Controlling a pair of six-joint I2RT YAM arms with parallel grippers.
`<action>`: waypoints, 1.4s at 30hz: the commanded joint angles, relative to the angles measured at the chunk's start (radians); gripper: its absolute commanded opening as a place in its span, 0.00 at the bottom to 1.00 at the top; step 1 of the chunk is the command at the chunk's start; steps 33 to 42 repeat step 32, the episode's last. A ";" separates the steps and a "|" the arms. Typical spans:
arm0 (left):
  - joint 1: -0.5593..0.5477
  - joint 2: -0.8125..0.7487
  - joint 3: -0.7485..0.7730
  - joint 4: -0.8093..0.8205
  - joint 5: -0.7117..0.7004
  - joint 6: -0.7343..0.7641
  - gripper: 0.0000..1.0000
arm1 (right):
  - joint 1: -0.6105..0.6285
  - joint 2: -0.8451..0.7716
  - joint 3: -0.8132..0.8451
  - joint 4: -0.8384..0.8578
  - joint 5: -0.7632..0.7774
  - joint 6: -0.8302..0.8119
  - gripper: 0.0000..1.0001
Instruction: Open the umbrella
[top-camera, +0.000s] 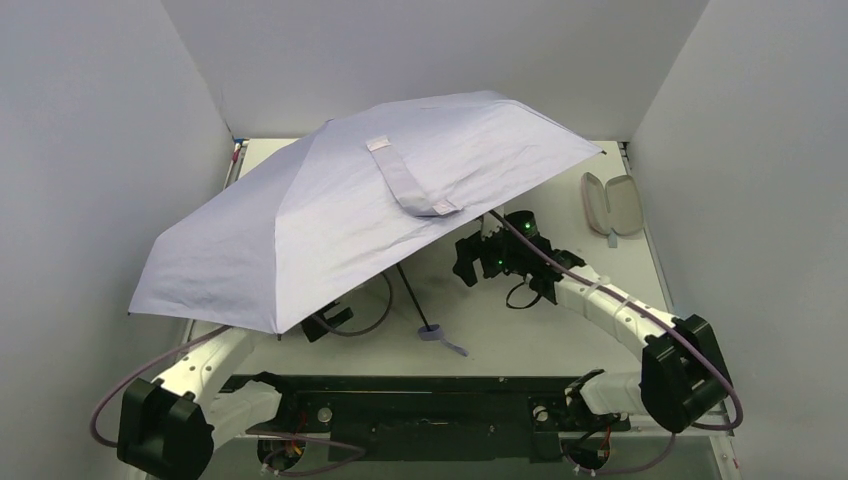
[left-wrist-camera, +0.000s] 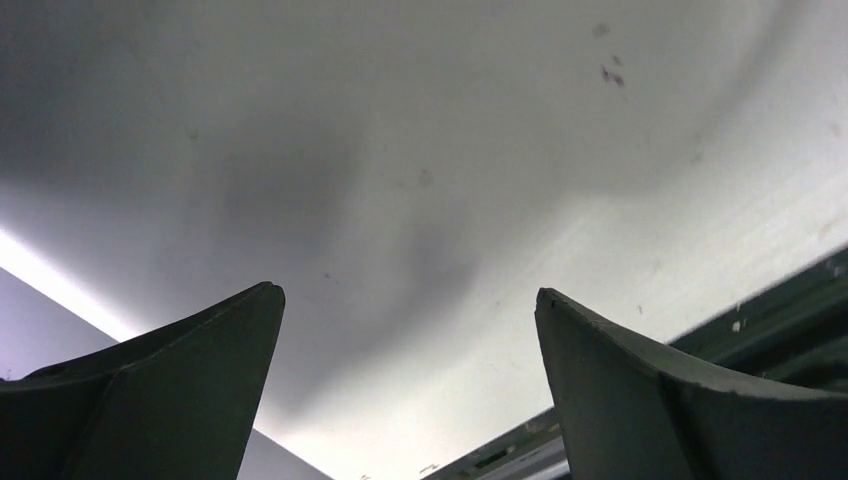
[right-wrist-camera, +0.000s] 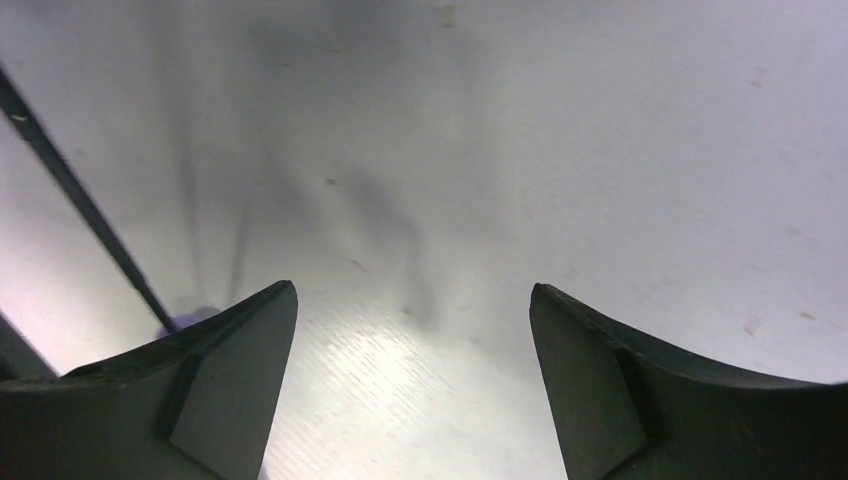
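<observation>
The umbrella (top-camera: 340, 225) is open, its pale lavender canopy spread wide over the left and middle of the white table (top-camera: 520, 335) and tilted so that the left rim hangs low near the left arm while the right tip reaches up toward the back right corner. A lavender strap (top-camera: 405, 180) lies loose across the top of the canopy. From under the near edge the thin black shaft (top-camera: 413, 297) slants down to the small lavender handle (top-camera: 432, 333), which rests on the table surface between the two arms. The right gripper (top-camera: 470, 262) sits just right of the shaft, under the canopy's right edge — in the right wrist view its two dark fingers (right-wrist-camera: 215, 385) stand spread wide with only bare tabletop between them, the shaft (right-wrist-camera: 80, 200) passing off to the left of them, untouched. The left gripper (left-wrist-camera: 410, 305) is mostly hidden beneath the canopy from above; its own wrist view shows the fingers (left-wrist-camera: 190, 375) parted just as wide, holding nothing, pointed at shaded table. An oval pale hinged case (top-camera: 613, 203) lies open at the far right of the table, well apart from the handle and near the canopy's right tip.
</observation>
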 joint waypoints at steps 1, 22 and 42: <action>-0.002 0.051 0.079 0.144 -0.035 -0.172 0.97 | -0.073 -0.082 -0.029 -0.043 0.011 -0.127 0.82; 0.120 -0.221 -0.178 0.515 -0.315 -0.274 0.97 | -0.338 -0.395 -0.195 -0.175 0.153 -0.389 0.83; 0.152 -0.202 -0.156 0.570 -0.318 -0.270 0.97 | -0.386 -0.478 -0.232 -0.187 0.136 -0.384 0.83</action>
